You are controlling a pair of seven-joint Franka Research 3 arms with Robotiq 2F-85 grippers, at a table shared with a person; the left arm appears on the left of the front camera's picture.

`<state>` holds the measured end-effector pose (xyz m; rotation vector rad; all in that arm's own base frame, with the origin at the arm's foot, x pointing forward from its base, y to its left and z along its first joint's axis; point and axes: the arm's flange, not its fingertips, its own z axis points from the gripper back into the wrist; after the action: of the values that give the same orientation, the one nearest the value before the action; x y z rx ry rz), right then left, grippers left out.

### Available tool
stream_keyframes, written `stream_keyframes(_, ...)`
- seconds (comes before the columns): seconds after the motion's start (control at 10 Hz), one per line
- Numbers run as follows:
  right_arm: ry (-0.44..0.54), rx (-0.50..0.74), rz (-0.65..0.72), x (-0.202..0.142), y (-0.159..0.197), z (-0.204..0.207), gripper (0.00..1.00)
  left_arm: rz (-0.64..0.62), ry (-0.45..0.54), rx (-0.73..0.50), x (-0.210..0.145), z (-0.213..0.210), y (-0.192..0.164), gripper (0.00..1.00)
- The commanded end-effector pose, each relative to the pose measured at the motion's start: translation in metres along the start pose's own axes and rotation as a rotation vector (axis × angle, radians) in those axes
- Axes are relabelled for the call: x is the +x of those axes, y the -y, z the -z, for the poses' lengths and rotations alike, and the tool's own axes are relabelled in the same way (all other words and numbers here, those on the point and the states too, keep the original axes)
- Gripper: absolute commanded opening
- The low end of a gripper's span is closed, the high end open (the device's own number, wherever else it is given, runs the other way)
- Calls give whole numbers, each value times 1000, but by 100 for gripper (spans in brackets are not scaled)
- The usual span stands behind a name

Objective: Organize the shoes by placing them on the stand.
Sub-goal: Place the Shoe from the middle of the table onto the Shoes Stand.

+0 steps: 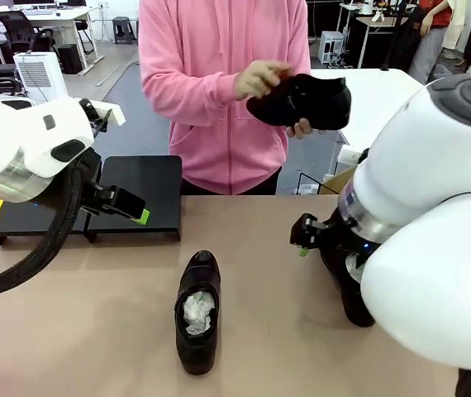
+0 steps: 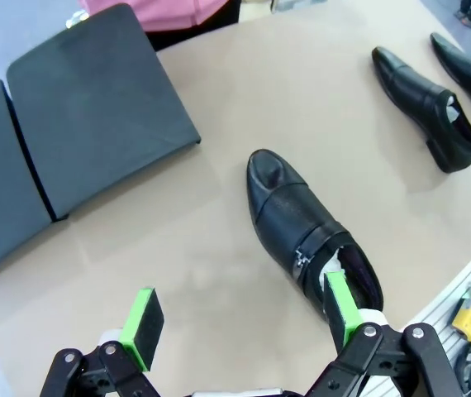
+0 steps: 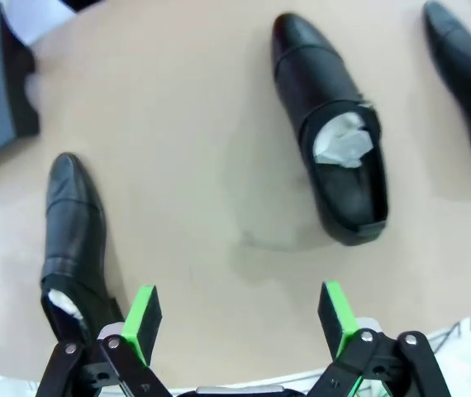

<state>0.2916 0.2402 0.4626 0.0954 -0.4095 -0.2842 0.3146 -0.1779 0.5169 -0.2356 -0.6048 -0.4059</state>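
A glossy black dress shoe (image 1: 197, 313), stuffed with white paper (image 1: 197, 313), lies at the middle of the tabletop (image 1: 87, 331), near the low black stand (image 1: 140, 190). The polished leather looks slick and light, the sole stiff; a hold across the paper-filled sides seems surest. The left gripper (image 2: 242, 318) and right gripper (image 3: 238, 316) hover, jaws wide apart and empty.

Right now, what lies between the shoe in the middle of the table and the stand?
Nothing. In the left wrist view, bare tabletop runs from the shoe to the stand, with no other thing on that stretch.
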Motion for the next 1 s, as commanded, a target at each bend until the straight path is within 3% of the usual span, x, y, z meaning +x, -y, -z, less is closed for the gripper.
stream_keyframes(0.0,22,-77,117,32,33,-13,100,-49,-47,-4,-4,16,38,100)
stream_keyframes(0.2,28,-117,204,50,62,-20,100,-163,-9,-29,2,41,95,100)
stream_keyframes(0.4,15,-116,240,49,72,-14,100,-322,-185,10,11,65,122,100)
stream_keyframes(0.6,15,-109,218,58,75,-17,100,-399,-247,33,25,91,136,100)
stream_keyframes(0.9,15,-109,218,58,75,-17,100,-405,-353,70,22,124,153,100)
